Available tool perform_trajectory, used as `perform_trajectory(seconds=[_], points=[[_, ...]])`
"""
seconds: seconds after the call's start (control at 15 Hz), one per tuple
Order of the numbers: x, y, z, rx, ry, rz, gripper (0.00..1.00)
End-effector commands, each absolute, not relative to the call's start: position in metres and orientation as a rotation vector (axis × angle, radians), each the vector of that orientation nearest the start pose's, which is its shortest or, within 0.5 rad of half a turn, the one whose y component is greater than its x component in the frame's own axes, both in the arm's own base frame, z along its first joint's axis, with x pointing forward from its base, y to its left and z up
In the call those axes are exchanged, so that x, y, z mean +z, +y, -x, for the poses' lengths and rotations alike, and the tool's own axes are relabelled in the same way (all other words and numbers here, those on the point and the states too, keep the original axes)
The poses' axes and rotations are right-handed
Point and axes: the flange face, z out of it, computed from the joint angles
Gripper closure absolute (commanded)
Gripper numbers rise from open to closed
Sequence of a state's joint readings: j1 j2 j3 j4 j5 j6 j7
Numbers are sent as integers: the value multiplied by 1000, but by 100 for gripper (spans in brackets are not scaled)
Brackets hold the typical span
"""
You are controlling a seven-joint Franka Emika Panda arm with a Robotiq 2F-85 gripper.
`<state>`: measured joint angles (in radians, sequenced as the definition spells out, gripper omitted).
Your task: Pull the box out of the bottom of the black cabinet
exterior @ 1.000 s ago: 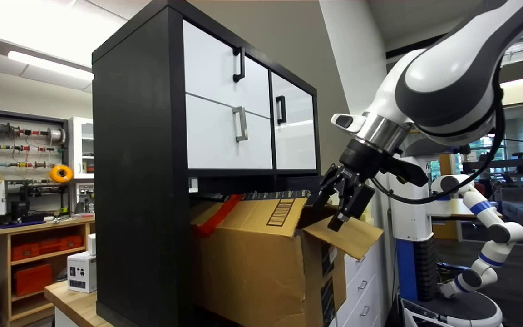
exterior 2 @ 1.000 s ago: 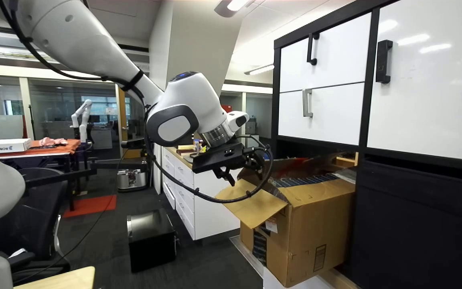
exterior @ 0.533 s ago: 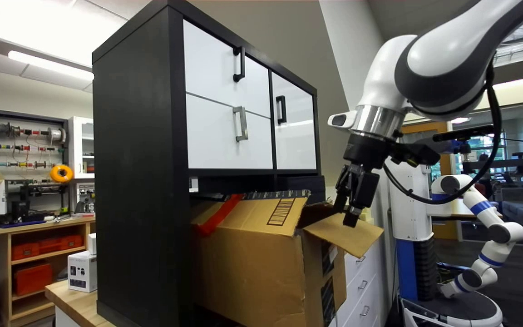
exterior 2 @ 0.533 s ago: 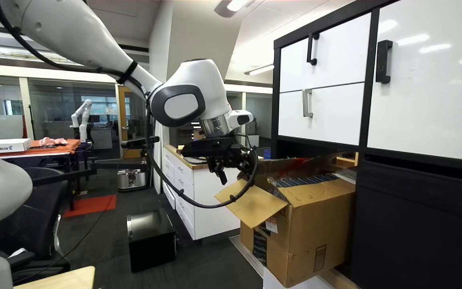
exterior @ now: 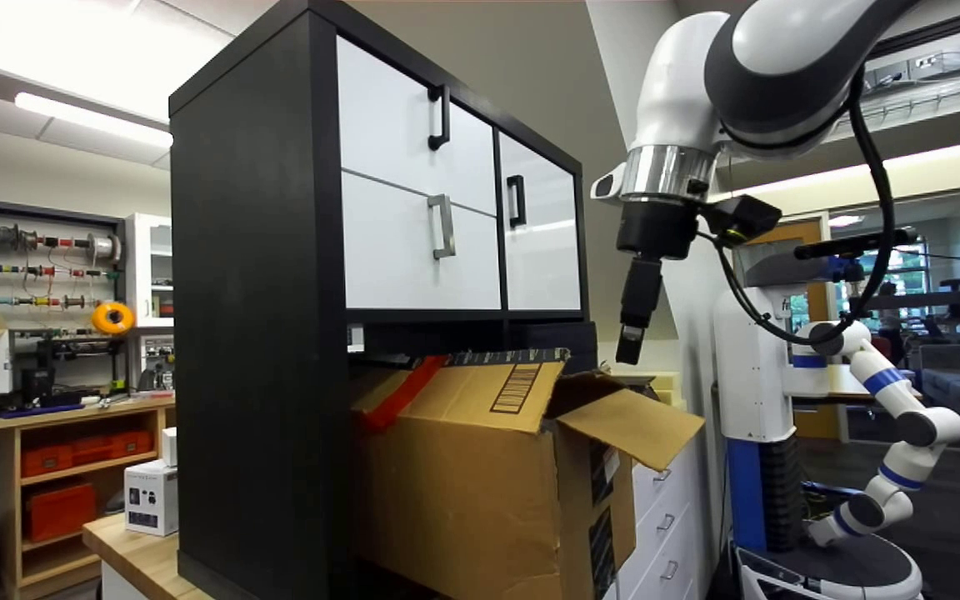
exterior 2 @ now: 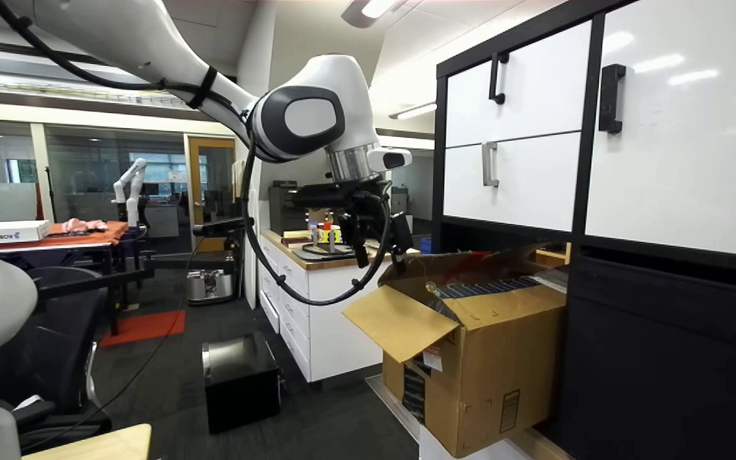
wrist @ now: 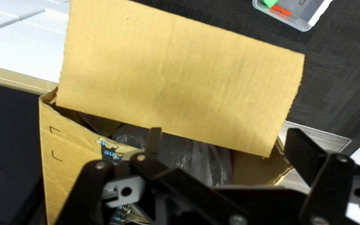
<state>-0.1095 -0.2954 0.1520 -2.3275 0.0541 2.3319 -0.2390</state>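
The brown cardboard box (exterior: 463,492) sits with its rear in the lower compartment of the black cabinet (exterior: 247,292) and its front sticking out. It also shows in an exterior view (exterior 2: 508,364), with a small label on its front. Its loose front flap (exterior 2: 400,322) hangs outward. My gripper (exterior: 628,354) is open and empty above the box's front opening, apart from it; it also shows in an exterior view (exterior 2: 381,259). In the wrist view its fingers (wrist: 225,137) are wide apart, with the flap (wrist: 180,75) and plastic packaging (wrist: 173,150) inside the box below.
White drawers with a wooden top (exterior 2: 336,319) stand beside the box. A black box-shaped object (exterior 2: 240,380) is on the floor. Another robot (exterior: 863,467) stands behind. A cable loop (exterior 2: 310,297) hangs from my arm. A small white box (exterior: 151,498) is beside the cabinet.
My gripper has risen away from the flap and turned to point more straight down. The box and its flap look the same, and the cabinet has not moved.
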Motion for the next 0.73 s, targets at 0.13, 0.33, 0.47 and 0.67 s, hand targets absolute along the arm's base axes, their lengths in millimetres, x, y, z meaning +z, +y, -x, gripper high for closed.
perform_trajectory(seconds=[0.13, 0.33, 0.47, 0.67], points=[[496, 32, -503, -416, -229, 3127, 0], [492, 32, -501, -444, -261, 3110, 0], [491, 33, -503, -442, -255, 3108, 0], [490, 32, -504, -439, -250, 3108, 0]])
